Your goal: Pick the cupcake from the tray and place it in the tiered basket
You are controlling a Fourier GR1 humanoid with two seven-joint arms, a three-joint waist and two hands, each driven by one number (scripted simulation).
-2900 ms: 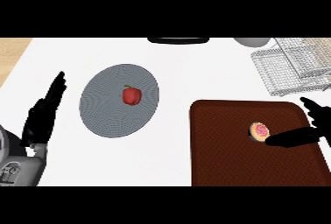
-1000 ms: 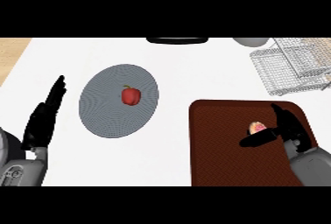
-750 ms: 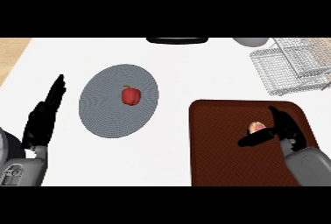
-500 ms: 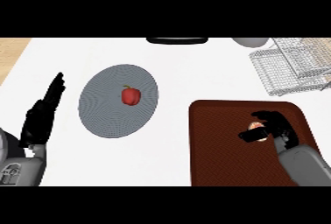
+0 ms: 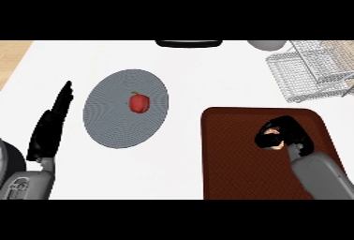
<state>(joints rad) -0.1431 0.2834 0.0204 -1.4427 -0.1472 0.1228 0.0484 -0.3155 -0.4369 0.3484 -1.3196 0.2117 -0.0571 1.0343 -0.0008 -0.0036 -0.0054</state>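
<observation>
The cupcake point(image 5: 275, 139) sits on the brown tray point(image 5: 235, 154), mostly hidden as our right hand point(image 5: 285, 133) curls its fingers round it. Our left hand point(image 5: 50, 129) rests open at the counter's point(image 5: 194, 75) left edge, the wire basket point(image 5: 314, 70) well apart.

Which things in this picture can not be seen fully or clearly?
- Cupcake: head view, mostly hidden by the right hand curled round it.
- Tiered basket: cut off by the right edge.
- Dark object and grey object: cut by the top band, unidentifiable.

A red bell pepper point(image 5: 140, 102) lies near the centre of a grey plate point(image 5: 110, 126) (left half of the white counter point(image 5: 207, 75)); a dark oval object point(image 5: 188, 43) and a grey rounded one point(image 5: 267, 44) sit at the counter's far edge.
</observation>
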